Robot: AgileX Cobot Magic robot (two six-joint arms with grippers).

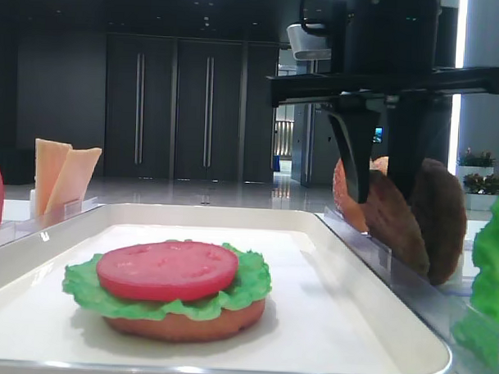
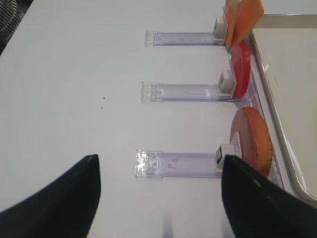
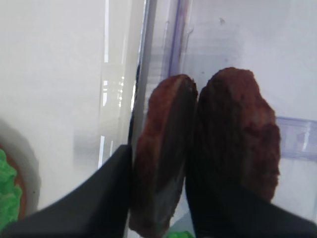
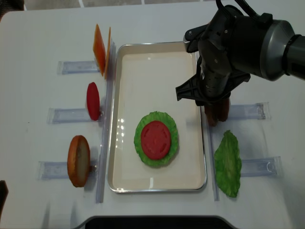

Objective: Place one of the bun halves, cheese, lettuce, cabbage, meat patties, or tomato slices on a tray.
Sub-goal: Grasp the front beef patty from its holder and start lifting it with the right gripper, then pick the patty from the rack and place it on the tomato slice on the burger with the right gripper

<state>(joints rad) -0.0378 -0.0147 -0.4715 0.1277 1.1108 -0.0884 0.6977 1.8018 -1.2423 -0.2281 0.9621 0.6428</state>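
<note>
On the white tray (image 4: pixel 157 45) lies a stack: a bun half (image 1: pixel 187 324), a frilly lettuce leaf (image 1: pixel 246 289) and a tomato slice (image 1: pixel 166 269) on top. Right of the tray, two dark meat patties stand on edge in a clear holder. My right gripper (image 3: pixel 158 168) reaches down over them with its fingers on both sides of the patty nearer the tray (image 3: pixel 161 148). The other patty (image 3: pixel 237 139) stands just outside the right finger. My left gripper (image 2: pixel 159 163) hangs open over bare table, beside an upright bun half (image 2: pixel 252 141).
Left of the tray, clear holders carry cheese slices (image 4: pixel 99 49), a tomato slice (image 4: pixel 93 101) and the bun half (image 4: pixel 78 161). A second lettuce leaf (image 4: pixel 228 164) lies right of the tray, below the patties. The tray's raised rim (image 1: pixel 378 265) runs close beside the patty holder.
</note>
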